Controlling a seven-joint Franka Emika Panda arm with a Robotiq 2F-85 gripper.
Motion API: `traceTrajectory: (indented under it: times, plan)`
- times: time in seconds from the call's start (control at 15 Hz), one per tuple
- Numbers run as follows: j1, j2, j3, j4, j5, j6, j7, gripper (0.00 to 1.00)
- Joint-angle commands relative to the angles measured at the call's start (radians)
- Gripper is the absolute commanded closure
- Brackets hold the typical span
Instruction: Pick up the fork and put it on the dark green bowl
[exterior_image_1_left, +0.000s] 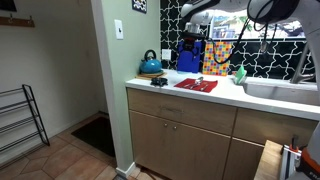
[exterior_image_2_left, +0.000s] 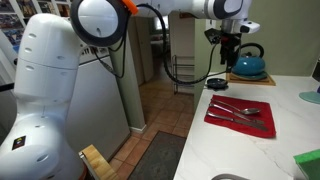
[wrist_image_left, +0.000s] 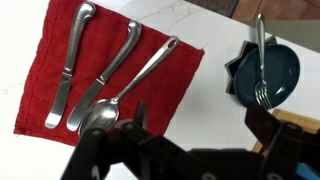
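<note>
The fork (wrist_image_left: 259, 55) lies across the dark green bowl (wrist_image_left: 285, 65), handle over the far rim and tines inside. The bowl sits on the white counter to the right of a red cloth (wrist_image_left: 40, 90). It shows as a small dark shape in both exterior views (exterior_image_1_left: 158, 80) (exterior_image_2_left: 216, 82). My gripper (wrist_image_left: 200, 125) is open and empty; its two dark fingers frame the bare counter between cloth and bowl. In both exterior views the gripper (exterior_image_1_left: 190, 45) (exterior_image_2_left: 229, 50) hangs above the counter near the bowl.
Two knives (wrist_image_left: 70, 65) and a spoon (wrist_image_left: 135, 85) lie on the red cloth (exterior_image_1_left: 196, 85) (exterior_image_2_left: 240, 115). A teal kettle (exterior_image_1_left: 150, 65) (exterior_image_2_left: 250, 65) stands behind the bowl. A sink (exterior_image_1_left: 280, 90) and a green sponge (exterior_image_1_left: 238, 73) are further along the counter.
</note>
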Motion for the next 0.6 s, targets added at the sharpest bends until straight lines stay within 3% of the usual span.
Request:
traceTrajectory:
  times: [0.0,0.33,0.53]
  plan:
    - [0.068,-0.186,0.002,-0.225,-0.137,0.052,-0.105,0.0]
    - [0.121,-0.326,0.028,-0.339,-0.272,0.055,-0.273,0.0]
    - [0.123,-0.382,0.044,-0.377,-0.277,0.03,-0.428,0.0]
